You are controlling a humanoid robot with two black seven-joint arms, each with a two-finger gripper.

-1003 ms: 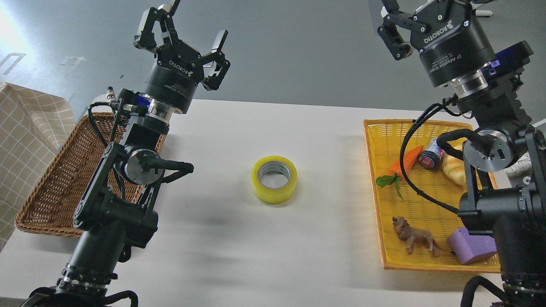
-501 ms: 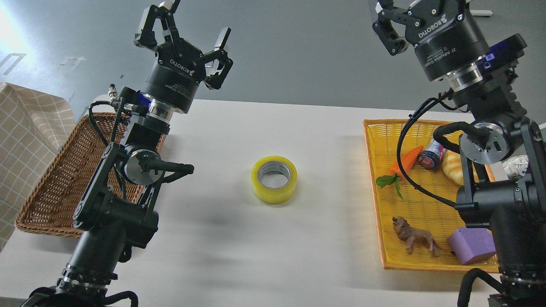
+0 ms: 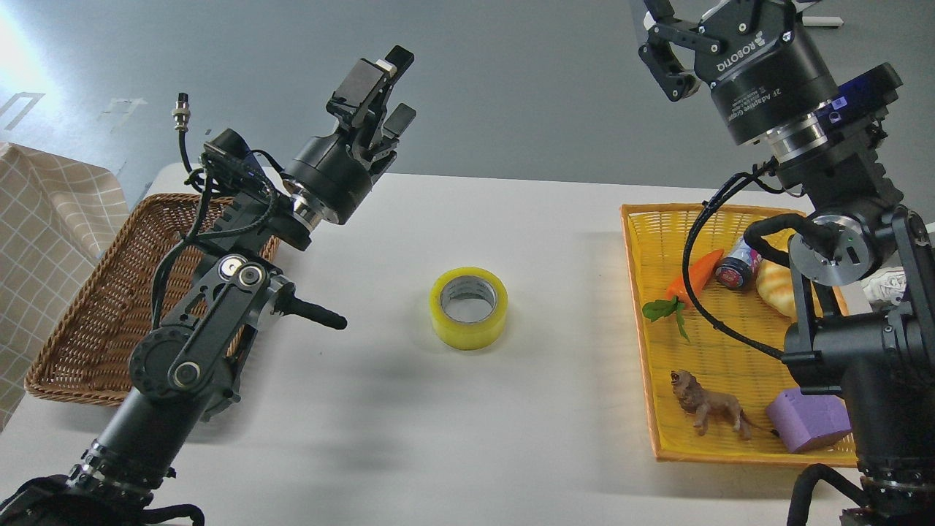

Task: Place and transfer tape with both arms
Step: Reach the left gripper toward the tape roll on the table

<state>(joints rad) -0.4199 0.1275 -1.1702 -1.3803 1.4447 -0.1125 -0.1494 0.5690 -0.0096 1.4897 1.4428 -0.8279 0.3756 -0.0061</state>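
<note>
The left gripper (image 3: 376, 88) has swung sideways, jaws open; one tape (image 3: 469, 307) lies untouched.

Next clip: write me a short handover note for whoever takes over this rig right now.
Left claw: raised over the table's left side, turned edge-on; open. Holds nothing.
Right claw: raised, partly out of view, state unclear.
Translucent yellow packing tape roll: flat on the white table, mid-table, untouched.
Brown wicker basket sits left, yellow woven tray right.
Done: nothing yet; tape still mid-table. Left: pick up and transfer it.
</note>
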